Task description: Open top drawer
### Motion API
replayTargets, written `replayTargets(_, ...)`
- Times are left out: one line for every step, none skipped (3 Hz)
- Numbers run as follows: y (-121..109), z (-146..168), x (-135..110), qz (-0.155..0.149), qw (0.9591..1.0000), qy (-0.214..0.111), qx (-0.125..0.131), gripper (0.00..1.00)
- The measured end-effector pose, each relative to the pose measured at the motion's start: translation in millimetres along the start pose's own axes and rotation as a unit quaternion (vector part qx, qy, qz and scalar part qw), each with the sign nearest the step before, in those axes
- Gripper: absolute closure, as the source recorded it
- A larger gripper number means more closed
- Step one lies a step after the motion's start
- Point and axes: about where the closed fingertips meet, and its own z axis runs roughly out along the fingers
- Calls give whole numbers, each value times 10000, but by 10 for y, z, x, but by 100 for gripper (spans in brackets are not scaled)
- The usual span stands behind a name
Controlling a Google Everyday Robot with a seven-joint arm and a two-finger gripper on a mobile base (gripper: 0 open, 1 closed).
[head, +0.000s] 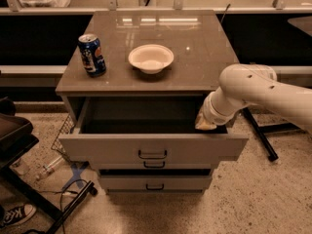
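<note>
Top drawer point(195, 149): pulled well out of the grey cabinet, its flat front facing the camera and its deep grey inside open to view.
Drawer handle point(152, 154): small dark loop at the centre of the front, with nothing touching it.
Gripper point(204, 123): at the right end of the open drawer, just behind the front panel, its tan tip dipping below the cabinet top and into the drawer's inside corner.
Gripper grip: cannot tell whether it is spread or closed; the tip is turned away and partly hidden by the drawer edge.
Arm point(258, 89): white, coming in from the right edge and bending down toward the drawer.
Lower drawers point(155, 182): 2 narrower grey fronts below, each with a like handle; the upper 1 is mostly hidden under the pulled-out front.
Cabinet top point(209, 57): glossy brown-grey slab.
Soda can point(91, 55): blue, upright, near the left edge of the top.
Bowl point(151, 58): white, near the middle of the top, apart from the can.
Floor point(263, 199): speckled; a plastic bottle point(48, 168) and a sneaker point(15, 215) lie at the left.
</note>
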Motion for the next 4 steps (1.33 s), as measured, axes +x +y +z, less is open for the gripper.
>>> replayTargets(422, -212, 225, 478, 9972, 503, -280, 100)
replayTargets(432, -223, 230, 494, 9970, 517, -286, 100)
replayTargets(732, -618, 356, 834, 9913, 894, -493, 100)
replayTargets(732, -617, 356, 835, 9913, 893, -491, 100)
